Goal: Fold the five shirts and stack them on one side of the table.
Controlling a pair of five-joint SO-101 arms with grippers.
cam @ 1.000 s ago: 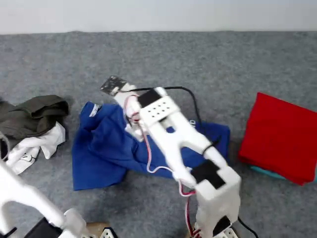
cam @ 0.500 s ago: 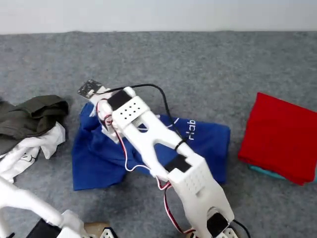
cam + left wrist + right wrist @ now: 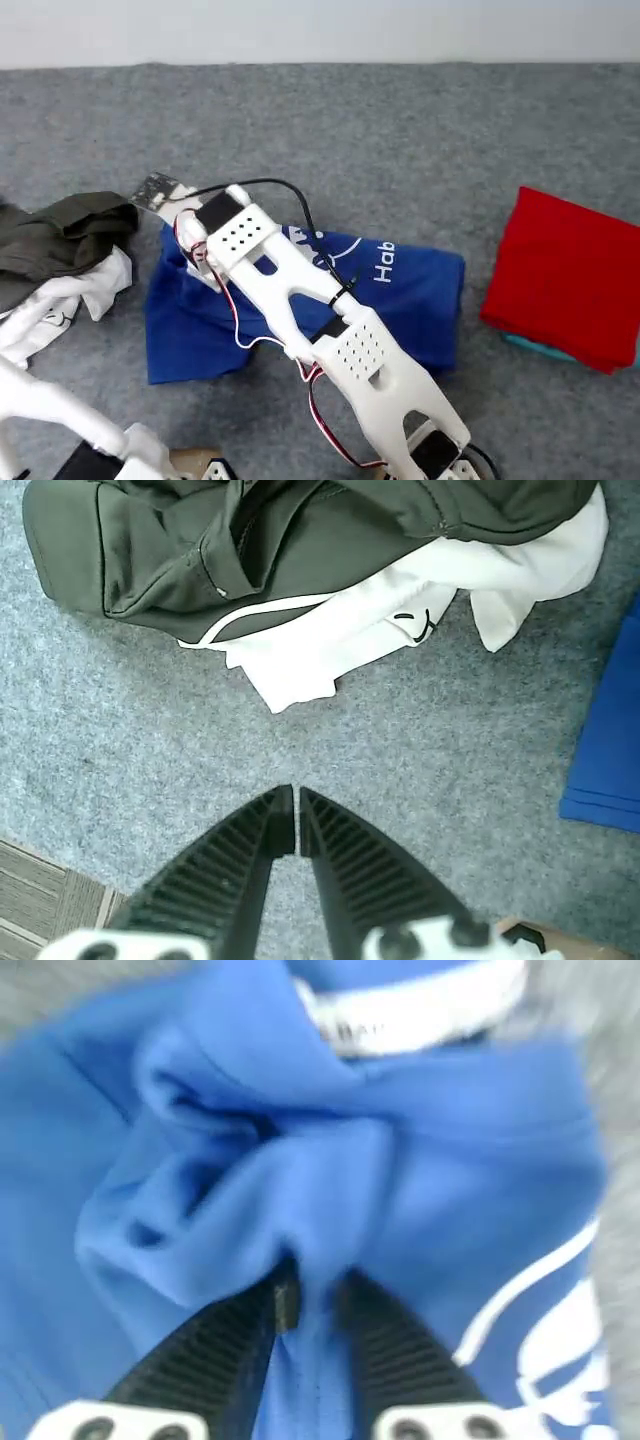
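A blue shirt (image 3: 400, 290) with white print lies spread in the middle of the grey table. My right gripper (image 3: 308, 1295) is closing on a bunched fold of the blue shirt (image 3: 250, 1160) near its collar; in the high view that arm (image 3: 290, 290) stretches over the shirt to its left upper corner. An olive shirt (image 3: 65, 235) and a white shirt (image 3: 70, 295) lie crumpled at the left. My left gripper (image 3: 298, 820) hangs shut over bare carpet just short of the white shirt (image 3: 340, 630) and olive shirt (image 3: 250, 540). A folded red shirt (image 3: 565, 275) rests on a teal one (image 3: 530, 347) at the right.
Grey carpet (image 3: 400, 130) covers the table up to the white wall at the back. The left arm's white link (image 3: 50, 405) crosses the lower left corner. A wooden edge (image 3: 40, 905) shows beneath the left gripper.
The right arm has swung left across the blue shirt, bringing its gripper toward the shirt's left side and uncovering the white print. The other shirts have not moved.
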